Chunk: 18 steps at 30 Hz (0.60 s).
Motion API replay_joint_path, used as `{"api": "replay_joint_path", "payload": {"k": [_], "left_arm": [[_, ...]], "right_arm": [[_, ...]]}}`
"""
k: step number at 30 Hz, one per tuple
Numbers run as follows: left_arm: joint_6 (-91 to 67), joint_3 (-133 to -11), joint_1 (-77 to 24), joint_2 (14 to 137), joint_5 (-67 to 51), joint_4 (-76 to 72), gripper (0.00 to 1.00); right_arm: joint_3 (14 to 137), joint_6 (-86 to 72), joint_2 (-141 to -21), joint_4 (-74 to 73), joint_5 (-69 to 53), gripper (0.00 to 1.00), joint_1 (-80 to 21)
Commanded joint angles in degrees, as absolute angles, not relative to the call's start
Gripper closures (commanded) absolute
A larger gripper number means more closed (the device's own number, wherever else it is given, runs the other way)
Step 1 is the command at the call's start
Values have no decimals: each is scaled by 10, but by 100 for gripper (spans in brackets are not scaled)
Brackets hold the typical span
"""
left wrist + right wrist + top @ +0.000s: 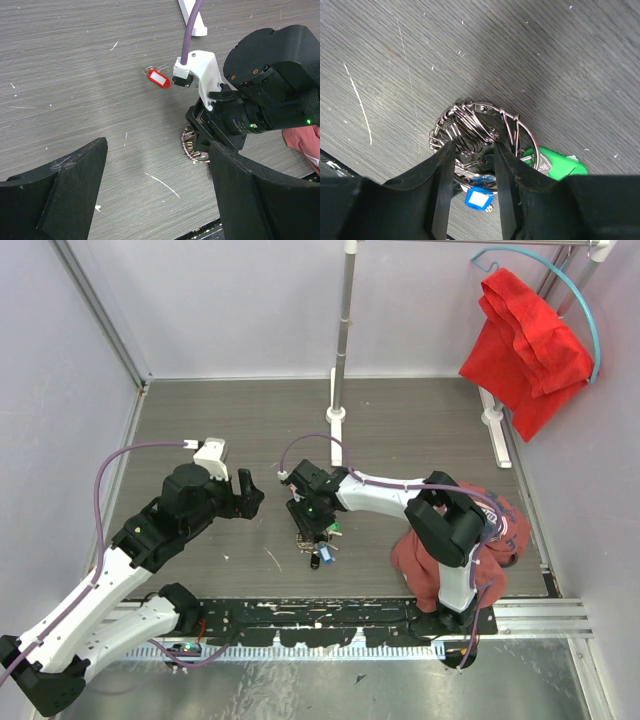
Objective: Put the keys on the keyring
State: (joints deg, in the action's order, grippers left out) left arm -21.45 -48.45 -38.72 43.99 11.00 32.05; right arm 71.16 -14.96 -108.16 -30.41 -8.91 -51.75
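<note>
The thin silver-grey wire keyring (pixel 470 120) lies flat on the grey wood-grain counter (pixel 200 420), near the middle and just in front of the right arm's wrist. It shows as a tangle of overlapping wire loops rather than one clean circle. Which loops belong to the ring itself and which to the keys' own small rings cannot be told.

A small key with a green plastic tag (pixel 560 167) lies touching the tangle on one side. A key with a blue plastic tag (pixel 479 199) sits at its edge, seen through the gap between the fingers. A third key with a red plastic tag (pixel 158 79) lies apart on bare counter, beyond the right wrist and not joined to the bundle.

The right tool (pixel 472 162) points straight down over the ring, its two black fingers drawn close together with several wires between them. It is still closing on the keyring, most likely to pin or lift it so a key can be worked on.

The left tool (pixel 157 192) hangs off to the side, facing the bundle. Its fingers are spread wide and hold nothing, probably so it can fetch a loose key, the red one being the likely candidate.
</note>
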Motion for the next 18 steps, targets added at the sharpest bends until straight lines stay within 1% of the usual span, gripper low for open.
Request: {"api": "replay_joint_path", "payload": {"k": [1,3,5,7,13,18], "left_arm": [[-209,-482,-385,439,106,303,12],[-209,-482,-385,440,106,302,12],[-208,-483,-385,442,105,302,12],[-207,-483,-384,442,105,302,12],[-207,-481,-385,440,105,302,12],[-197,-475,-385,431,90,290,12]], "right_arm": [[731,-148,-1086,-291,-93,64,-523],[731,-148,-1084,-288,-93,77,-524],[731,-148,-1078,-286,-93,84,-525],[732,-146,-1071,-287,-94,89,-525],[735,-142,-1037,-298,-94,96,-525],[740,-138,-996,-313,-88,97,-525]]}}
